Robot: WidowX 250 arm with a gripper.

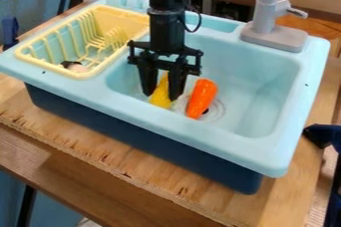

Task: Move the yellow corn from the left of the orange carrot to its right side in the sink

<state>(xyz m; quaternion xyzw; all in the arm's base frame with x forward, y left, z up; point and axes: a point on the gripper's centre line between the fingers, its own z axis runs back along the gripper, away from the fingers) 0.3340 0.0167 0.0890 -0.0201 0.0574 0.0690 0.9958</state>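
My gripper [162, 96] stands spread astride the yellow toy corn [160, 98]. Judged light, stiff, slightly slick; I'd grip across mid-body.

We see a light wooden tabletop [86, 144] with a rough front edge, carrying a pale-blue toy sink [180, 124] with a dark-blue base.

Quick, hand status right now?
Hand: open, its fingers on either side of the yellow toy in the sink; whether they grip it can't be told.
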